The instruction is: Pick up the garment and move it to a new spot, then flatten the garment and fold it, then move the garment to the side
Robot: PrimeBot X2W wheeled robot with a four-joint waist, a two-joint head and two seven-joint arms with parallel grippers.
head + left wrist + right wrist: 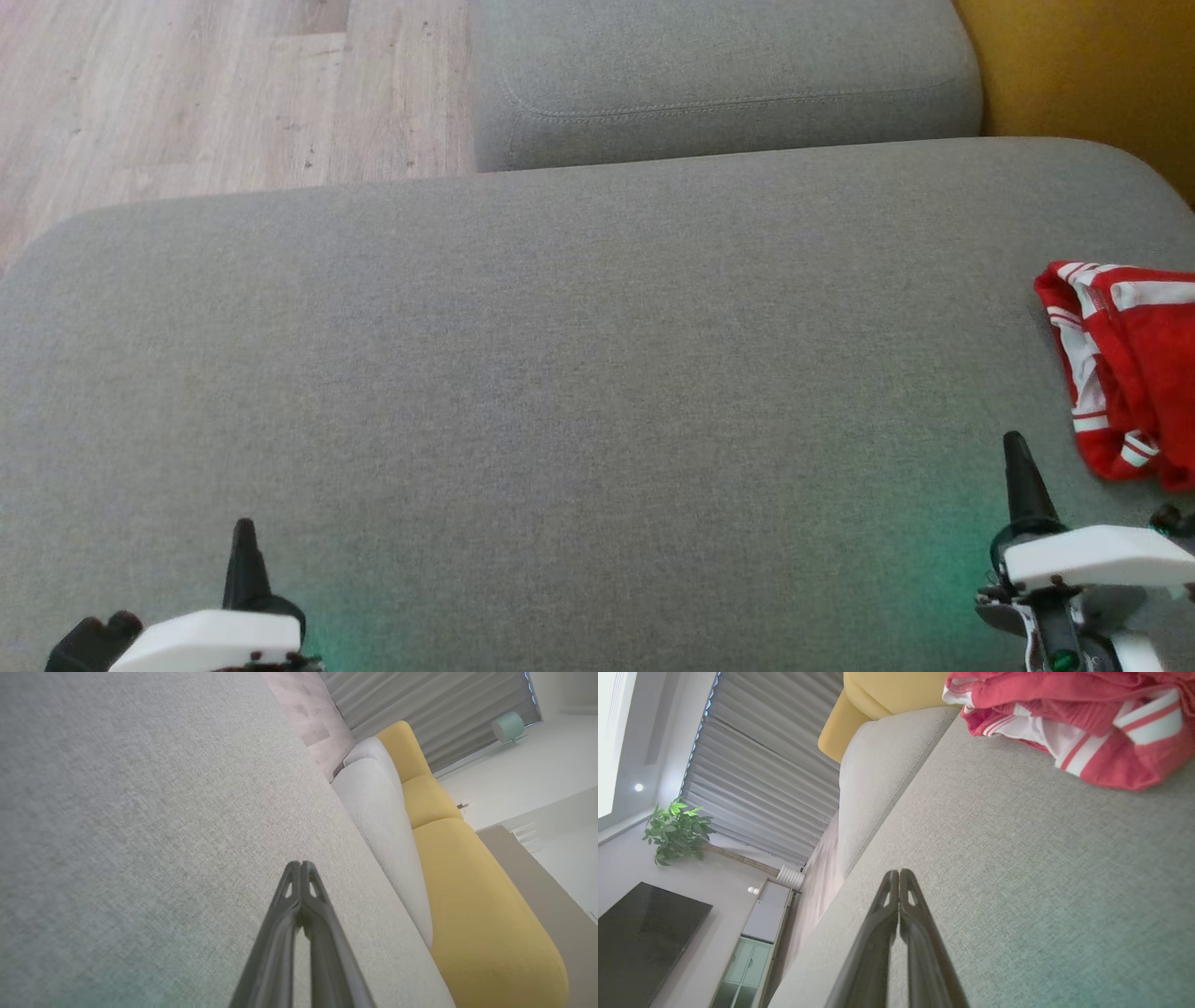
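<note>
A red garment [1130, 369] with white stripes lies bunched at the right edge of the grey sofa cushion [560, 373]. In the right wrist view the garment [1069, 723] fills the upper right corner. My right gripper [1019, 467] is shut and empty, just left of and nearer than the garment, not touching it. Its fingertips [899, 873] meet above bare cushion. My left gripper [245, 541] sits at the lower left, also shut and empty, with its tips [300, 864] pressed together over the cushion [140, 835].
A second grey cushion [719, 84] lies beyond the main one, with wood floor [215, 93] to its left. A yellow sofa part [1092, 65] stands at the far right. Curtains [761, 779], a plant [677, 830] and a dark screen [640, 938] show in the right wrist view.
</note>
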